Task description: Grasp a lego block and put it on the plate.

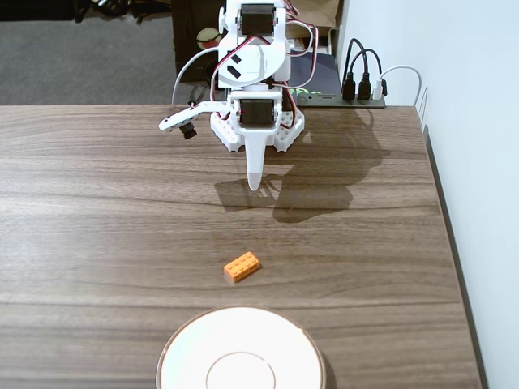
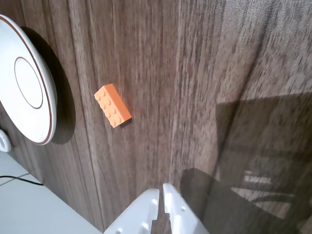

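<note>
The block (image 1: 242, 267) lay on the surface (image 1: 97, 211) near the plate (image 1: 186, 356); the pincer (image 2: 161, 192), clenched and empty, hung well apart from the block.

The plate (image 1: 186, 344) runs off the fixed view's bottom edge. In the wrist view its left side is cut off too.

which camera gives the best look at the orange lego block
The wrist view: the lego block appears larger there, with its studs distinct, lying on the table apart from the plate. The fixed view shows it smaller, between the gripper and the plate.
</note>
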You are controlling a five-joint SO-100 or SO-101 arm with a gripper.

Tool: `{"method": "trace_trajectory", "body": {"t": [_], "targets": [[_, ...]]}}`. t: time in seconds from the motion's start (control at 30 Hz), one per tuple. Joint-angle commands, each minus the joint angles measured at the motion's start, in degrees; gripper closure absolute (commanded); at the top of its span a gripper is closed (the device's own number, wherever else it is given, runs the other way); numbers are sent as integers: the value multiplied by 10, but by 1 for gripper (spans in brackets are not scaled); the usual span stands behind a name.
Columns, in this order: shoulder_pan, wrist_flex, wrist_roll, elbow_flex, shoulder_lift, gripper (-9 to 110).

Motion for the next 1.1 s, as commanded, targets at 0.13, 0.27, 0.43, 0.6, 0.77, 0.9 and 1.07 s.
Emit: {"method": "trace_trajectory", "body": {"t": [0.13,0.27,0.43,0.6,0.77,0.9,1.07], "targets": [[12,-14,-11,-10,-20,101],[31,-40,-46,-23,-62,101],[49,-85,-69,-25,-95,101],[57,-118,-94,-28,-109,101],[71,-151,-127,-52,-160,101],[88,-175,-178,-88,-221,101],[103,-205,-255,-131,-291,101]]}}
